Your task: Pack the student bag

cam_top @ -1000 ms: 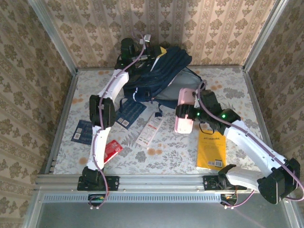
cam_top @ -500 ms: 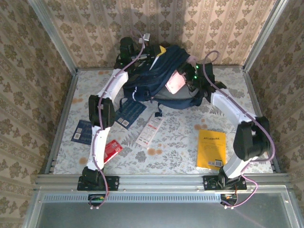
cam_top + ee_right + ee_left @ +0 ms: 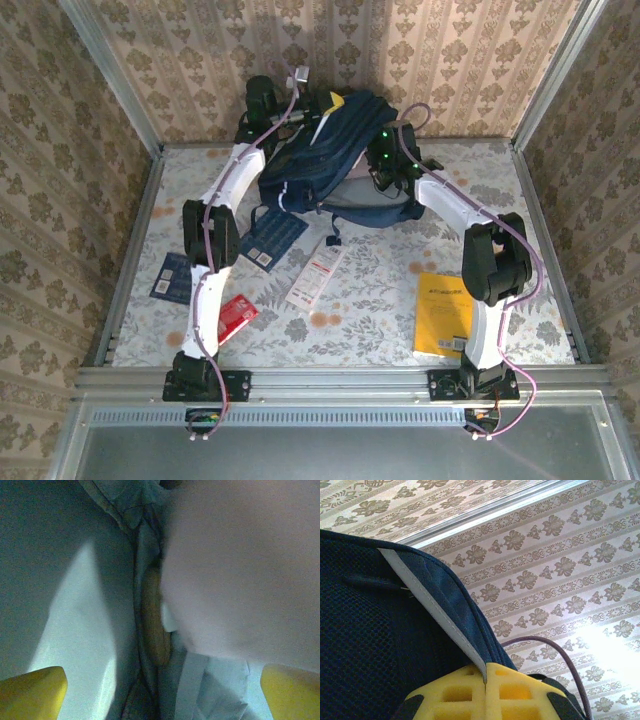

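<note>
Right gripper point(image 3: 160, 695): moved from mid-table point(image 3: 380, 290) into student bag point(image 3: 335, 160) at 12 o'clock; jaws apart, pink case point(image 3: 240, 570) apparently loose inside. Left gripper point(image 3: 485, 690): clamped on the bag's edge. Advice: withdraw straight, edge kept high.

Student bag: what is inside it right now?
Right wrist view: a blurred pale pink item against the student bag's light lining, ahead of the open right gripper. From above, navy fabric covers the rest.

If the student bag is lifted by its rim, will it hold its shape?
Probably floppy: the student bag lies slumped in soft folds. The left gripper pinches only a thin fabric rim, so the body would likely sag below it. The mesh panel looks grippy and seems unlikely to slip.
</note>
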`<state>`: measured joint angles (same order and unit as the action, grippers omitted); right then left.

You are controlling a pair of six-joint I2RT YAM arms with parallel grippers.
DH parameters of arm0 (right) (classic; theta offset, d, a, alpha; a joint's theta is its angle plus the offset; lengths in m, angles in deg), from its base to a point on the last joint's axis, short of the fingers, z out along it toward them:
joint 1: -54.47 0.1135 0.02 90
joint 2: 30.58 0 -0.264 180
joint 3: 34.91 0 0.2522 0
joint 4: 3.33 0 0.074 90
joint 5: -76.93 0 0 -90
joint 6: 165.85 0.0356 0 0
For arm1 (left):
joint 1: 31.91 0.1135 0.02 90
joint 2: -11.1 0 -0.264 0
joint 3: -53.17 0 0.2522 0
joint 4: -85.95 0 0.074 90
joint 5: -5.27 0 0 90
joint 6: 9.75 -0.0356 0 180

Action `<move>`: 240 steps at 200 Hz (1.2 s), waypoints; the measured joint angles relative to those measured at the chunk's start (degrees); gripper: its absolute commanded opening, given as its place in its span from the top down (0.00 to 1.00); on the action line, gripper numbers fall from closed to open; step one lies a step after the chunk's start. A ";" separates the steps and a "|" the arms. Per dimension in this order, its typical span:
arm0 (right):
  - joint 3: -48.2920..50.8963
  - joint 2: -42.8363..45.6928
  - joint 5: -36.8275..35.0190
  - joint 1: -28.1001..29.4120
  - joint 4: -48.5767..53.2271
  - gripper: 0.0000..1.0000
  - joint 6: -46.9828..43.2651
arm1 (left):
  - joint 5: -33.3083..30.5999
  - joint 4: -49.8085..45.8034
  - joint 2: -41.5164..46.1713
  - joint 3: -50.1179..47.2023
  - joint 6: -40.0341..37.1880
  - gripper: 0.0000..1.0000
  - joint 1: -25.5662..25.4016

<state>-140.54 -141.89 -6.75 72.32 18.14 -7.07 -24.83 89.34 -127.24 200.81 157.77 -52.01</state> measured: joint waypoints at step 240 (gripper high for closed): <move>31.17 41.09 -1.75 2.12 4.63 0.19 -35.32 | 0.57 -0.17 0.00 0.00 -0.17 1.00 -0.26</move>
<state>-109.38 -100.80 -8.50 74.44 22.77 -42.40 -24.26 89.16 -127.24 200.81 157.60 -52.27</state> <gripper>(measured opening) 0.860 0.068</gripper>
